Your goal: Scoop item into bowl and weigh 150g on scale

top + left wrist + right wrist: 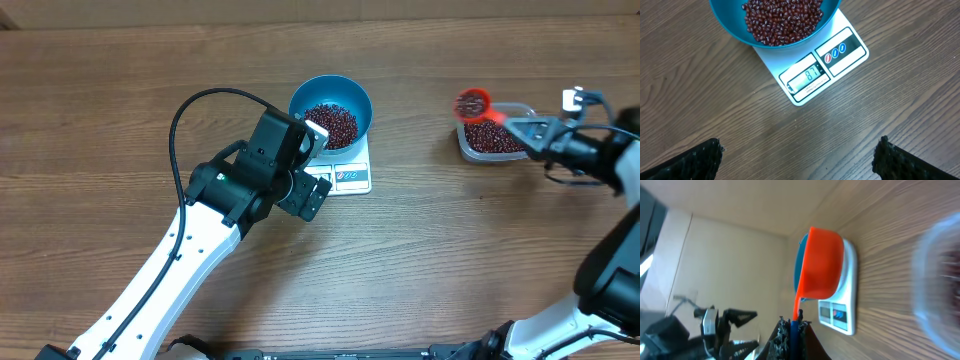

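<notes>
Right gripper (522, 126), clamped on an orange scoop (822, 265) of beans (468, 104) by the tub (497, 143), must next carry it to the blue bowl (297, 103) on the scale (840, 60), just ahead of the wide-open left gripper (800, 165).

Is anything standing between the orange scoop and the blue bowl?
Nothing visible. Only bare table lies between the scoop, held by the right claw, and the bowl on the scale. The left claw is open at the bowl's near left side.
</notes>
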Tool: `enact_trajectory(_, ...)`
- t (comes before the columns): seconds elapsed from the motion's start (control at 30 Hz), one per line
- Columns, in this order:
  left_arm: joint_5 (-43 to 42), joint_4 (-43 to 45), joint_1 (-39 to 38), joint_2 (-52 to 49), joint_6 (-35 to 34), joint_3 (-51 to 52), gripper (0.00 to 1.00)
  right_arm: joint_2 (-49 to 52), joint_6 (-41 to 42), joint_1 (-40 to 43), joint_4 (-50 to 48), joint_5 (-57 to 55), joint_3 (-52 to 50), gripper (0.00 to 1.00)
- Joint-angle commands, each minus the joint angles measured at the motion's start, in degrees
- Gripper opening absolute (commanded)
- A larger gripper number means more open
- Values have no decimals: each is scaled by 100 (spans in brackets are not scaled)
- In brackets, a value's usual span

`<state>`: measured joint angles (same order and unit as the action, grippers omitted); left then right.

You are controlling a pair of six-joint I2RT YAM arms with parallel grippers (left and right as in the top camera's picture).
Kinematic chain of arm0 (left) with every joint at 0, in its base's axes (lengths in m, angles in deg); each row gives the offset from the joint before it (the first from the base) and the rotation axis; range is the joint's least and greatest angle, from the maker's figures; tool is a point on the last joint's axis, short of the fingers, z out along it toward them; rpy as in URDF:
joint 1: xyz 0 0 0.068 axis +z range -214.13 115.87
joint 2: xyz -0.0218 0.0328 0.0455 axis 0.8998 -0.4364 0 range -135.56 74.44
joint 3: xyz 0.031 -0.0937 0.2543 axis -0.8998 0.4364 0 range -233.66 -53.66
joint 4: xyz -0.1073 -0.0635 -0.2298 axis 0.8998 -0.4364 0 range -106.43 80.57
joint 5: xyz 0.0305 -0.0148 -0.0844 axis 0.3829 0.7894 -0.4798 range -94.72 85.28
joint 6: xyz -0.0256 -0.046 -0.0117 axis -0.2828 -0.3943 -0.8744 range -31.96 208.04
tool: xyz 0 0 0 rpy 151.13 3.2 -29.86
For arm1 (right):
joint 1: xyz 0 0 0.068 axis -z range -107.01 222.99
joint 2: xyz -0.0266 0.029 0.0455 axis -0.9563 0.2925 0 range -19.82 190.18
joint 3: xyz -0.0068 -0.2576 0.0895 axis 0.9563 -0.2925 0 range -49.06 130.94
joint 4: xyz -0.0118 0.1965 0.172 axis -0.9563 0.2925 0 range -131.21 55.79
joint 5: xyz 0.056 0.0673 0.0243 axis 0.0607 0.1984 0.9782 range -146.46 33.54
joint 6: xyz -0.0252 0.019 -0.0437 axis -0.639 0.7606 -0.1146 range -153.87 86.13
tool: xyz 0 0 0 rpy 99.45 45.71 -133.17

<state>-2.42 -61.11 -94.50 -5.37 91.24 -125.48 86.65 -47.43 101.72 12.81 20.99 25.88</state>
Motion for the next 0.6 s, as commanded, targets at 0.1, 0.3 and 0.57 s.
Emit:
enact_trajectory(0.1,-44,7,-2,118,87,-35,100,-50,647,-1097,-354,35,719,4)
enact_trajectory(0.3,-44,7,-2,118,87,-35,100,-50,1545,-1895,-1193,-240,920,4)
enact_trajectory(0.57,-44,7,-2,118,85,-35,100,-50,2000,-2833,-1873,-1419,920,4)
